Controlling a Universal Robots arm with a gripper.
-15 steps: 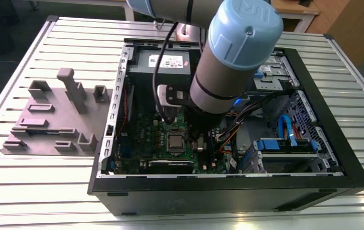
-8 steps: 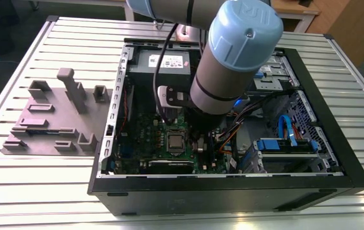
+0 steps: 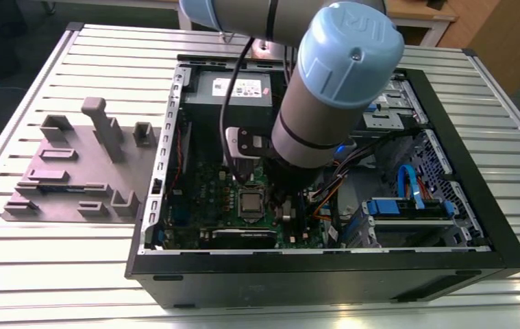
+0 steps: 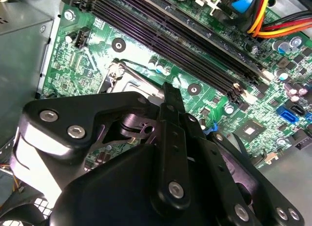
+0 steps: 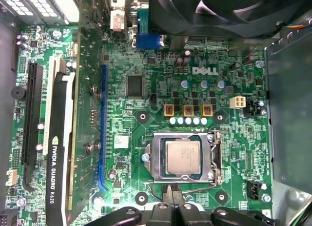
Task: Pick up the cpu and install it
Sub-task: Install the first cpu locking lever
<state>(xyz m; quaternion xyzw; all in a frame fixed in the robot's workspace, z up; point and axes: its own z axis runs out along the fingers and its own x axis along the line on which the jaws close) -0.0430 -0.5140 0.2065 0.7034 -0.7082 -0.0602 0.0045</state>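
Observation:
The cpu [image 5: 183, 157], a silver-grey square chip, lies flat inside the metal socket frame [image 5: 155, 157] of the green motherboard [image 5: 146, 65]. In the exterior view the cpu [image 3: 251, 202] sits in the middle of the board inside the open computer case [image 3: 333, 274]. My gripper [image 5: 171, 191] hangs just beside the socket's edge, shut, with its two black fingertips pressed together and nothing between them. In the second wrist view the gripper [image 4: 168, 89] points down at the board next to the socket frame [image 4: 119, 72].
A grey power-supply box [image 3: 237, 89] fills the case's far end. A black graphics card [image 5: 58, 153] stands beside the socket, a fan [image 5: 219, 11] on another side. Memory slots [image 4: 170, 30], coloured cables [image 4: 263, 16] and a blue drive cage [image 3: 406, 205] crowd the case. A grey fixture [image 3: 77, 171] sits on the table.

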